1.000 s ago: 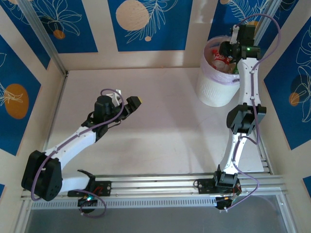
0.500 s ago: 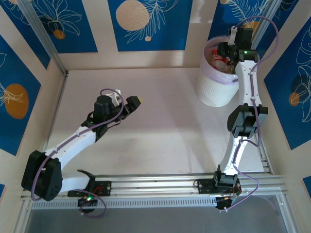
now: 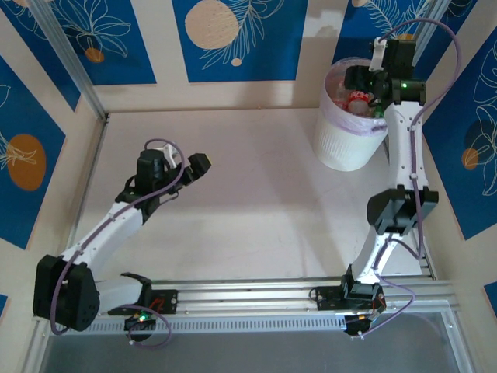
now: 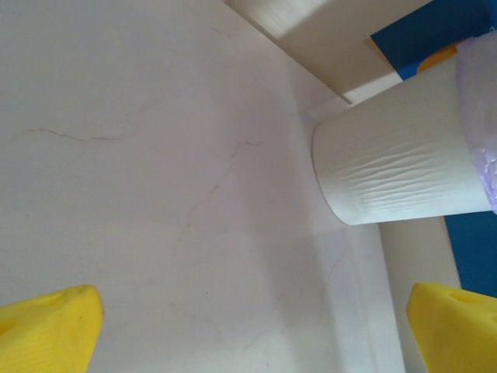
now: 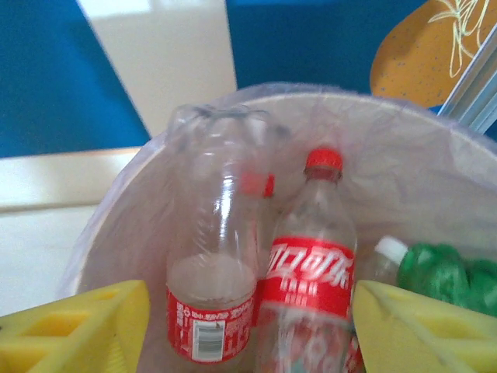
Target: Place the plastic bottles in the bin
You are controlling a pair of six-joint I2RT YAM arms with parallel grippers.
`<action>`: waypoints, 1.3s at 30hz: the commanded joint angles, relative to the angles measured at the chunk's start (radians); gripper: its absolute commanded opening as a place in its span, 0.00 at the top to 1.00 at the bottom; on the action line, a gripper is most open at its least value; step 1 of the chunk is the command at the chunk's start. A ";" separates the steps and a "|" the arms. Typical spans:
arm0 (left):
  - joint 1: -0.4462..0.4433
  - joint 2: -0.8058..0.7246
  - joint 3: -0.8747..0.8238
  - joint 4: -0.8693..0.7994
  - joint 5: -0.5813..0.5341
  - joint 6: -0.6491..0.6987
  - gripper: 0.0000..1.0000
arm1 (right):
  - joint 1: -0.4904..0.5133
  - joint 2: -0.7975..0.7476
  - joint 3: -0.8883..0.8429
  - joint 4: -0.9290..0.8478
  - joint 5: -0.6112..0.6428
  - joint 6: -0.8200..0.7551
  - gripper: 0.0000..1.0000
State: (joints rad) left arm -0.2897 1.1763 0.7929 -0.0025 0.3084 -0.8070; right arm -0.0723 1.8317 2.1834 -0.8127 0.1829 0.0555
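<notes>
The bin stands at the far right of the table, white with a lilac liner. Inside it lie several plastic bottles: a clear one with a red label, base towards me, a red-capped one beside it, and a green one at the right. My right gripper hovers over the bin's mouth, open, its yellow fingers on either side of the two clear bottles without touching them. My left gripper is open over bare table at mid-left, holding nothing.
Beige and blue patterned walls close in the table on three sides, and the bin sits tight in the far right corner. The left wrist view looks across bare table to the bin's side.
My left arm has drawn back to the left, away from the centre. My right gripper has risen slightly above the bin.
</notes>
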 commanded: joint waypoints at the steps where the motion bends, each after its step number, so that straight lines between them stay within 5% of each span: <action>1: 0.031 -0.051 0.061 -0.144 -0.047 0.131 0.00 | 0.055 -0.180 -0.155 0.077 -0.010 0.006 0.22; 6: 0.050 -0.099 0.086 -0.281 -0.179 0.253 0.00 | 0.137 -0.425 -0.473 0.171 -0.080 0.017 0.02; 15: 0.056 -0.246 -0.020 -0.327 -0.573 0.438 0.00 | 0.331 -0.716 -0.994 0.316 -0.086 0.000 0.01; 24: 0.061 -0.324 -0.297 -0.039 -0.867 0.617 0.00 | 0.374 -0.772 -1.454 0.643 0.061 0.067 0.01; 28: 0.073 -0.296 -0.374 0.096 -0.879 0.680 0.00 | 0.344 -0.752 -1.590 0.848 0.138 0.011 0.01; 39: 0.143 -0.007 -0.487 0.563 -0.738 0.798 0.00 | 0.219 -0.617 -1.699 1.165 0.095 -0.001 0.01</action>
State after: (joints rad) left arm -0.1684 1.1091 0.3244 0.3458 -0.4831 -0.0624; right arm 0.1493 1.1698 0.4995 0.1905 0.2668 0.0792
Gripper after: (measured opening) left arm 0.998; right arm 0.990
